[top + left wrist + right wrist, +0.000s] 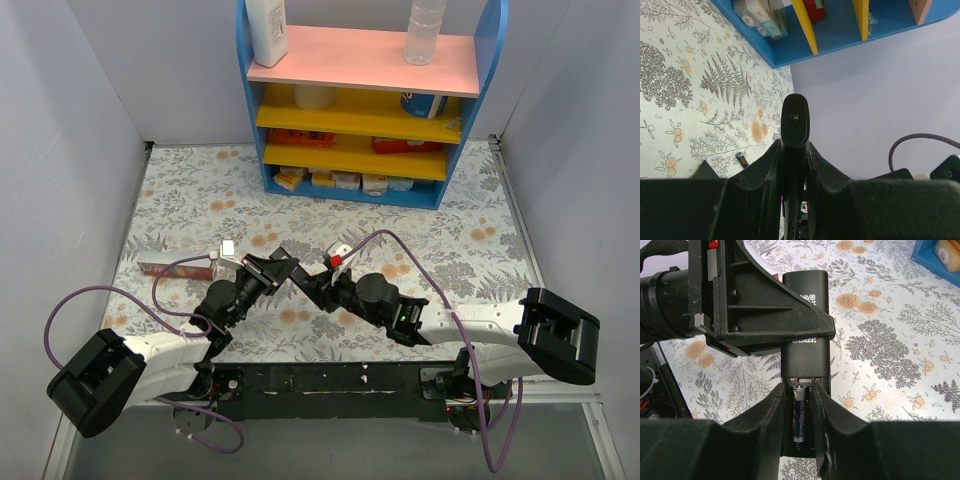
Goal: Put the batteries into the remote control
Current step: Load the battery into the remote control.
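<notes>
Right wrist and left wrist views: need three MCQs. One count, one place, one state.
1. How many batteries show in the battery bay of the slim flat black remote control?
A none
B one
C three

2. Where does the loose small dark cylindrical battery lie?
A on the floral tablecloth
B on top of the remote control
C in a tray

3. What state is the battery bay in?
A cover closed
B uncovered
C taped over

Answers:
1 B: the right wrist view shows a single seated battery in the bay.
2 A: the left wrist view shows it flat on the cloth.
3 B: the seated battery is exposed, with no cover over it.
</notes>
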`<act>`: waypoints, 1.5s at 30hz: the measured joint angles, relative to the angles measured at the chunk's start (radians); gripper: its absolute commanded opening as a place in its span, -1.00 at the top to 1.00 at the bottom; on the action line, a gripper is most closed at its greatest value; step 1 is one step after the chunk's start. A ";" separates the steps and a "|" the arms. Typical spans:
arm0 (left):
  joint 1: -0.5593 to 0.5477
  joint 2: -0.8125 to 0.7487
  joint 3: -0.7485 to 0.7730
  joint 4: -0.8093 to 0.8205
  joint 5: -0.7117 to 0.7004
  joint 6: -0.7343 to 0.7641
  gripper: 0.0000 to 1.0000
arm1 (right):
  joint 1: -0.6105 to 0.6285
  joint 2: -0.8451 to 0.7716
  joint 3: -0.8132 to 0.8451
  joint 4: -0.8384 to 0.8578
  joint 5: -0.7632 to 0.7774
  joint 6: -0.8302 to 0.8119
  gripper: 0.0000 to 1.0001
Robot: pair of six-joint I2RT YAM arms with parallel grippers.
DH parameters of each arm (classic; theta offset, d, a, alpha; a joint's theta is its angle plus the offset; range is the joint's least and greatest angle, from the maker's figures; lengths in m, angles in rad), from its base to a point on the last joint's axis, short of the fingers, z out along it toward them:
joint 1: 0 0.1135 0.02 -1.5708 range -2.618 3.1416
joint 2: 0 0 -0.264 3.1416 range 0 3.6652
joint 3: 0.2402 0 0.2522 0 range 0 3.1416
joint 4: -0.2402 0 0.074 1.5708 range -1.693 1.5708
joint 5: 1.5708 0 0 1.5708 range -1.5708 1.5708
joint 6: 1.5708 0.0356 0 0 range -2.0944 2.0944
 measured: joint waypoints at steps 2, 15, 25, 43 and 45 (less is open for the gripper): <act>0.000 0.000 0.000 0.000 0.000 -0.003 1.00 | 0.000 -0.002 0.000 -0.001 -0.002 -0.005 0.21; 0.000 0.007 0.013 0.006 -0.004 -0.001 1.00 | 0.000 -0.014 0.021 -0.035 -0.010 -0.030 0.09; -0.001 0.013 0.024 0.026 0.016 -0.003 1.00 | 0.000 -0.058 0.028 -0.083 -0.012 -0.048 0.09; -0.002 0.013 0.029 0.030 0.031 0.047 1.00 | 0.000 -0.064 0.101 -0.241 -0.014 -0.053 0.11; -0.002 0.013 0.032 0.030 0.034 0.061 1.00 | 0.000 -0.064 0.111 -0.261 -0.014 -0.053 0.11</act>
